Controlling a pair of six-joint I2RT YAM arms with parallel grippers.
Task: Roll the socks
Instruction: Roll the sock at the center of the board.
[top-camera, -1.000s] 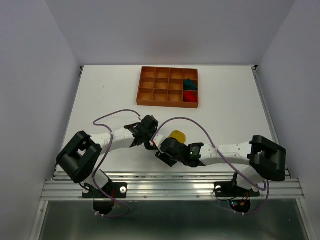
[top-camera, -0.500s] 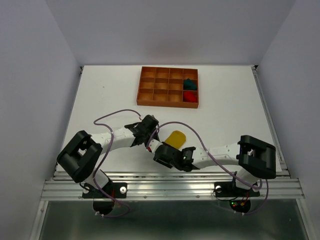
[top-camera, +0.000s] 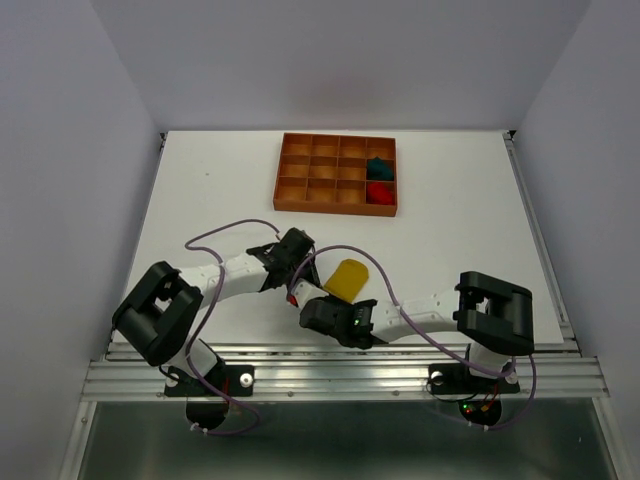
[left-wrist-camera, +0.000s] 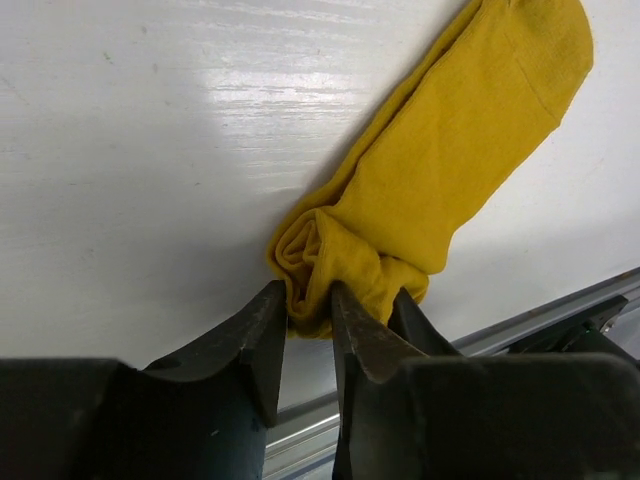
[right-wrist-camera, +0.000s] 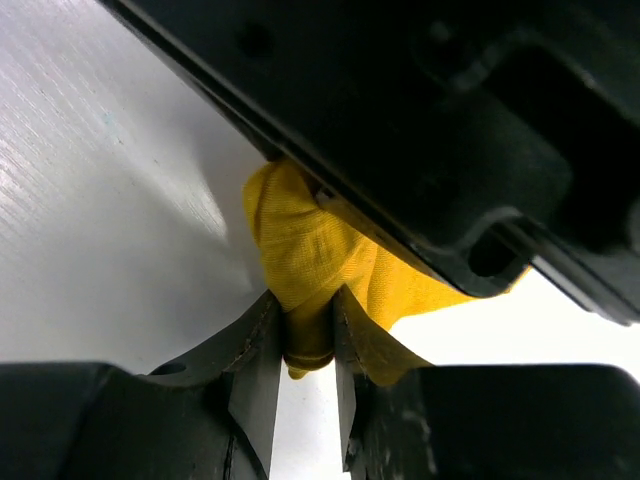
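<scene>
The yellow sock (top-camera: 348, 277) lies on the white table near the front, its near end bunched into a small roll (left-wrist-camera: 320, 270). My left gripper (left-wrist-camera: 308, 305) has that rolled end between its fingertips, and the fabric touches both. From the other side my right gripper (right-wrist-camera: 308, 320) is shut on a fold of the same sock (right-wrist-camera: 290, 240). In the top view both grippers meet at the sock's left end, left (top-camera: 297, 287) and right (top-camera: 314, 300). A teal-green sock (top-camera: 377, 166) and a red sock (top-camera: 379, 192) sit bundled in the tray's right-hand compartments.
The orange-brown compartmented tray (top-camera: 300, 172) stands at the back centre of the table. The metal rail (top-camera: 340, 365) runs along the near edge, close in front of the grippers. Purple cables (top-camera: 215, 235) loop over both arms.
The right arm swung left and nearer the front edge, and its jaws closed on the sock's end. The left jaws eased slightly wider. The sock now lies stretched toward the back right.
</scene>
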